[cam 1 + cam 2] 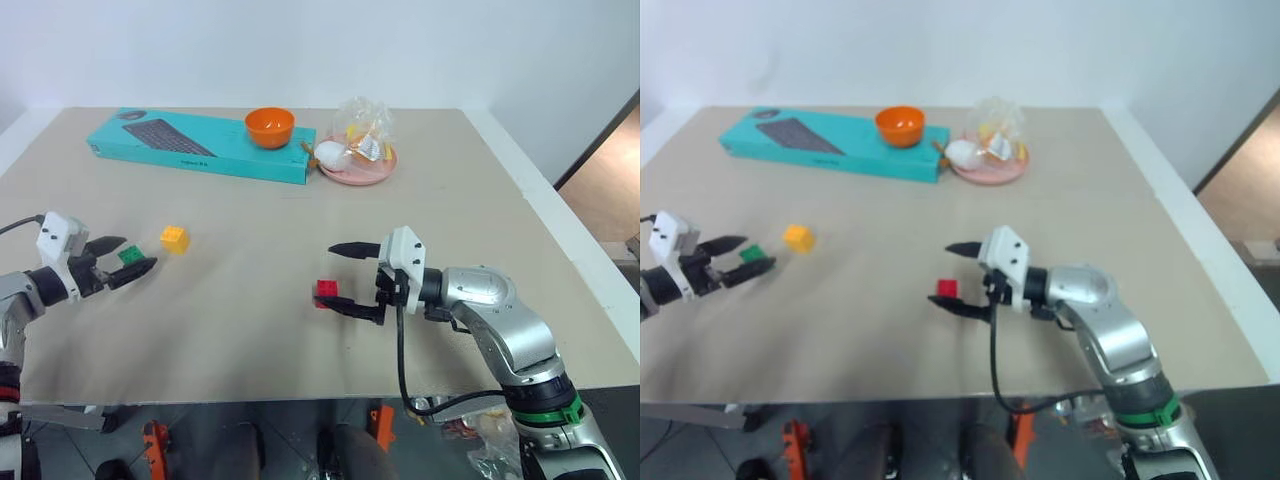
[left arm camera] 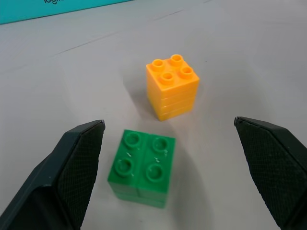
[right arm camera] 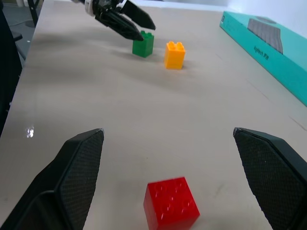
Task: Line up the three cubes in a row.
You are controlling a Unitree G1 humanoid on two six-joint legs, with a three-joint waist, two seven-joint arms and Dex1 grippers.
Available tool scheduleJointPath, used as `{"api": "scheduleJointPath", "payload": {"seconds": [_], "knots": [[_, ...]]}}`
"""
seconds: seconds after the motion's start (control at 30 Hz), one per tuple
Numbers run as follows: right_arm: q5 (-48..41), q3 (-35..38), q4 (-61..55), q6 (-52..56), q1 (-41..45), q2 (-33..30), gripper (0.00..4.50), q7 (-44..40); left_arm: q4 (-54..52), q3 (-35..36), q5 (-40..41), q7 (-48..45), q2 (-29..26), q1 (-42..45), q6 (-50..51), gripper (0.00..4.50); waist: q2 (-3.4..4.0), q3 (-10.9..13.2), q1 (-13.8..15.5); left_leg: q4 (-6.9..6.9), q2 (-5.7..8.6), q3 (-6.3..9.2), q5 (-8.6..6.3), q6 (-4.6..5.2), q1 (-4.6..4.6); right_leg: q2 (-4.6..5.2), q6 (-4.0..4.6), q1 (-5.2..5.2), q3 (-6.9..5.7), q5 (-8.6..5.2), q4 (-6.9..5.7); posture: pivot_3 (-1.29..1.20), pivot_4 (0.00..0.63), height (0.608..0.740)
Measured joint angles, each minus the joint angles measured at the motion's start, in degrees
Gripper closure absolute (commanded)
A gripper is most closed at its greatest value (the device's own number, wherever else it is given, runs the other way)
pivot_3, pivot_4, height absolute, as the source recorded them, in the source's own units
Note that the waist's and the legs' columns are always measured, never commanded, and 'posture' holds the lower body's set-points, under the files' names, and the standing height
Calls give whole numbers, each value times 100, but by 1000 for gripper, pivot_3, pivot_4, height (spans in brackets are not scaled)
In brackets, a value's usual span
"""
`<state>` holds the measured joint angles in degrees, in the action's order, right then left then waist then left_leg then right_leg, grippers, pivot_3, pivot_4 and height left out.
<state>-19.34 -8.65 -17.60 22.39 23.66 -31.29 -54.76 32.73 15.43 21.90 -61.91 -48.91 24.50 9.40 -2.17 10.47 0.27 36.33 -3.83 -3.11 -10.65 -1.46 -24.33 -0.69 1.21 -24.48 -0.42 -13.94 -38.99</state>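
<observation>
Three studded cubes rest on the tan table. The green cube [image 1: 130,255] lies at the left between the two fingers of my open left gripper [image 1: 124,258], and no finger touches it. The yellow cube [image 1: 174,239] stands just beyond it, to the right. In the left wrist view the green cube [image 2: 142,167] sits nearer one finger, with the yellow cube [image 2: 171,86] behind it. The red cube [image 1: 326,290] lies mid-table, at the fingertips of my open right gripper [image 1: 335,277], which points left. The right wrist view shows the red cube [image 3: 171,203] between its wide-spread fingers.
A teal keyboard box [image 1: 200,145] lies along the table's far side, with an orange bowl [image 1: 269,126] on it. Beside it a pink plate [image 1: 358,172] holds a clear bag and a white egg-shaped thing. The table's right edge [image 1: 560,250] is close to my right arm.
</observation>
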Motion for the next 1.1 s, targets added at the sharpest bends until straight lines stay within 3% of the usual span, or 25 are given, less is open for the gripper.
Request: {"api": "scheduleJointPath", "payload": {"seconds": [0.27,0.53,0.6,0.83,0.93,1.1], "knots": [[30,1,-30,-50,-43,-107,28,18,920,-435,-607,-378,-66,317,-562,0,0,0,-3,0,1,-2,0,0,0,-2,0,0,0,0,0,0,150,740],[-824,59,-397,527,-85,-155,0,-196,1578,-594,-949,-510,-98,639,-785,2872,-4,-3,0,7,2,1,0,0,0,-2,-1,3,-3,1,-3,0,150,740],[-860,59,-413,545,-85,-169,0,-215,1635,-608,-980,-537,-98,687,-829,3212,-5,-3,0,7,3,1,0,0,0,-1,-2,4,-3,1,-3,0,150,740],[-738,41,-412,425,-89,-248,0,-225,1581,-639,-1060,-694,-98,701,-892,3201,-6,-4,0,8,4,1,0,0,-1,-2,-2,4,-3,1,-4,0,150,740],[-679,34,-412,337,-146,-285,0,-225,787,-663,-957,-946,-101,255,-754,3201,-7,-4,-4,8,-2,-4,0,0,-1,8,-2,3,4,1,-4,0,150,740],[-618,29,-412,260,-259,-311,0,-161,-1707,-950,-603,-1349,-116,-922,-114,3201,-6,-4,-11,7,-5,-3,-1,-2,1,16,-4,3,6,-2,-6,0,150,740]]}}
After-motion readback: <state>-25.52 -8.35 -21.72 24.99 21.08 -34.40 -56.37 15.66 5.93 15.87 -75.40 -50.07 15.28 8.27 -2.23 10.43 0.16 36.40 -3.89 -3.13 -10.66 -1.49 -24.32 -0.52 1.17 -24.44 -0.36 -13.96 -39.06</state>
